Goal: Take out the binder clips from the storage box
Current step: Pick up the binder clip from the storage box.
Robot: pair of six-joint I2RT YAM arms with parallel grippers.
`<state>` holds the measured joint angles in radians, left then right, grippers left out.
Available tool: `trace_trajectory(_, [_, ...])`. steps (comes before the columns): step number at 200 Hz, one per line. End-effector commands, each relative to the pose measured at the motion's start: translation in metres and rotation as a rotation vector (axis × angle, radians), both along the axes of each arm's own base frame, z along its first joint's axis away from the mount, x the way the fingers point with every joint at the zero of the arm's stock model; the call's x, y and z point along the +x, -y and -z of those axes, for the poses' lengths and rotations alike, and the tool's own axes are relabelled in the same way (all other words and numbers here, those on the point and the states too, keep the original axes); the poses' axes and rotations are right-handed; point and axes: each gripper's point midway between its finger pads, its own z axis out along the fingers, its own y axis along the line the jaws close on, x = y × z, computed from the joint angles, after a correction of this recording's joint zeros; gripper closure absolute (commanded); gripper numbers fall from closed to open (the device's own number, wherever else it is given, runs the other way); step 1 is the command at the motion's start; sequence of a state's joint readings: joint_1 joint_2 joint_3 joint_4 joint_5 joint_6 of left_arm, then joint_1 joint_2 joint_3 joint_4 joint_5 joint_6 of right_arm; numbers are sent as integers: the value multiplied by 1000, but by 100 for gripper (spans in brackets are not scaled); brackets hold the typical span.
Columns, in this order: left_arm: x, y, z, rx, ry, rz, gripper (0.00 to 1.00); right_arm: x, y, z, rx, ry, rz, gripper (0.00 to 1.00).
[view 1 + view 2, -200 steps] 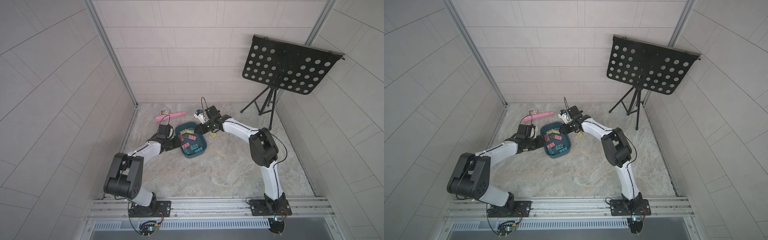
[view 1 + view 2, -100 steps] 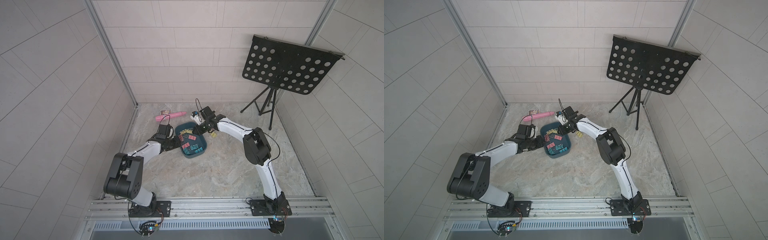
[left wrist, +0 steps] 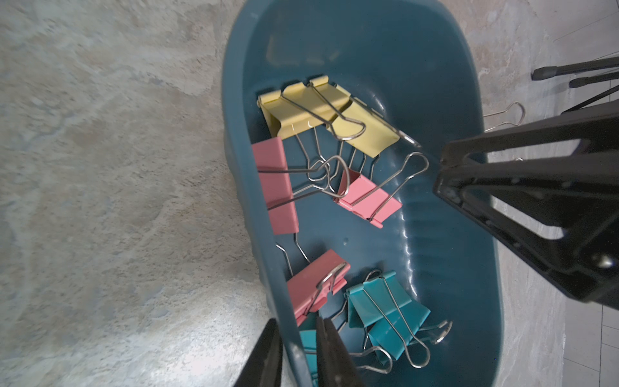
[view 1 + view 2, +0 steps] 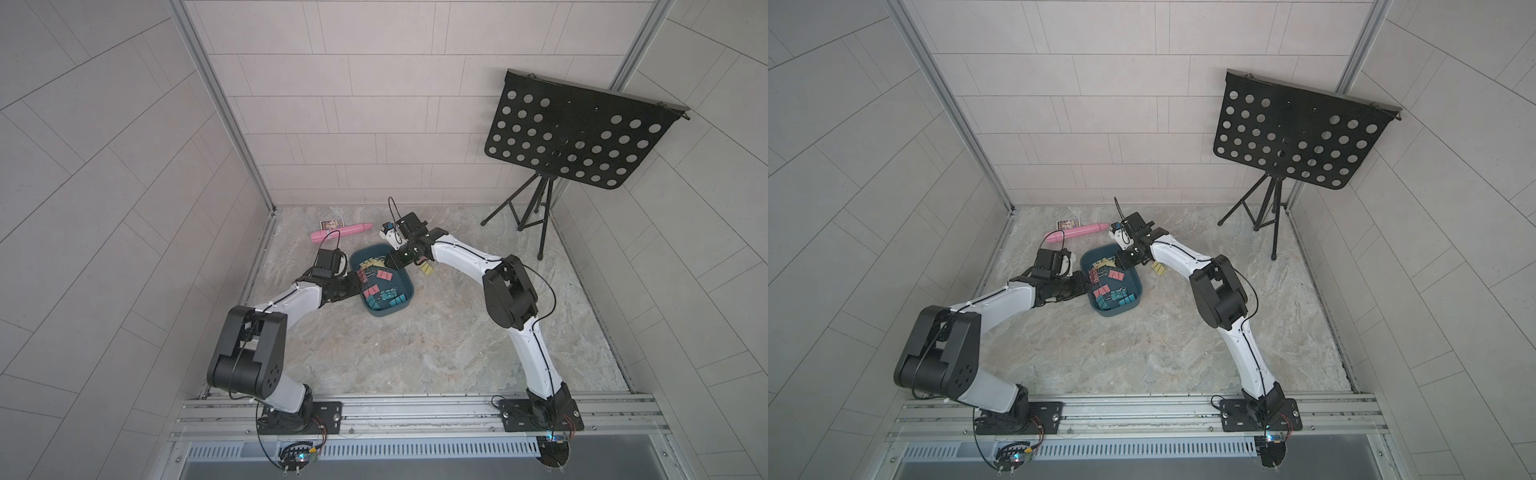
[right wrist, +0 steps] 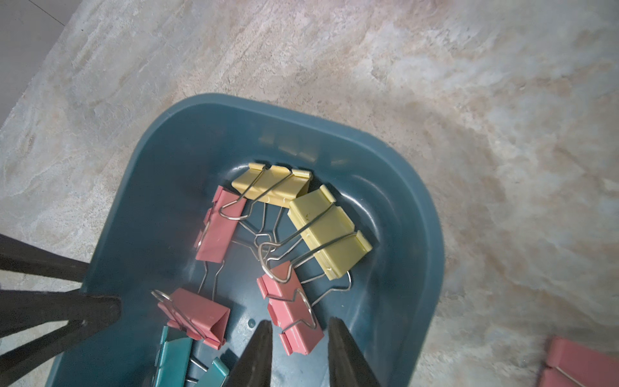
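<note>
Right end effector (image 5: 300,320) hangs low inside the storage box (image 5: 160,201) with its jaws parted to either side of a pink clip (image 5: 291,318) on the box floor. The fingers look just clear of it, so I judge that nothing is gripped yet. Left end effector (image 3: 297,321) is clamped shut on the rim of one long side of the box, one finger inside the wall and one outside, pinning the box to the table (image 4: 415,353). The task looks to be at an early stage. One yellow clip (image 4: 427,268) lies on the table just beside the box, on the side away from the left arm. A pink shape with a wire (image 5: 582,365) outside the box, cut off at the picture's corner, is probably a second one taken out. Nearly all the binder clips (image 3: 335,207) sit in the box: two yellow at one end, three pink around the middle, and a cluster of teal at the end nearest the left end effector. Several wire handles are hooked through one another near the yellow pair, so lifting one may drag a neighbour. An exact count is not possible, because the teal clips overlap, part of them sits behind the left finger, and some run off the frame. In both top views the right arm covers the table just beside the box, so more removed clips could lie under it.
</note>
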<state>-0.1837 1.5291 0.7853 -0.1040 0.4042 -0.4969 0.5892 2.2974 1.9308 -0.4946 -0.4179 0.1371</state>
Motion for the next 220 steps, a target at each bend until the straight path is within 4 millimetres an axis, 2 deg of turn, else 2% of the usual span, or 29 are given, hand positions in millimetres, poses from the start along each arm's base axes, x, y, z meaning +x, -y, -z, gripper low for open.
trace_trajectory(1, [-4, 0, -6, 13, 9, 13, 74, -1, 3, 13, -43, -22, 2, 68])
trace_trajectory(105, [-3, 0, -8, 13, 11, 12, 74, -1, 0, 25, -58, -46, -2, 69])
trace_trajectory(154, [-4, 0, -8, 14, 11, 15, 74, -3, 1, 30, -66, -61, -10, 73])
trace_trajectory(180, [-4, 0, -8, 13, 11, 14, 74, -5, -1, 29, -61, -63, -16, 77])
trace_trajectory(220, [-4, 0, -8, 15, 11, 15, 74, -8, -2, 30, -52, -75, -26, 90])
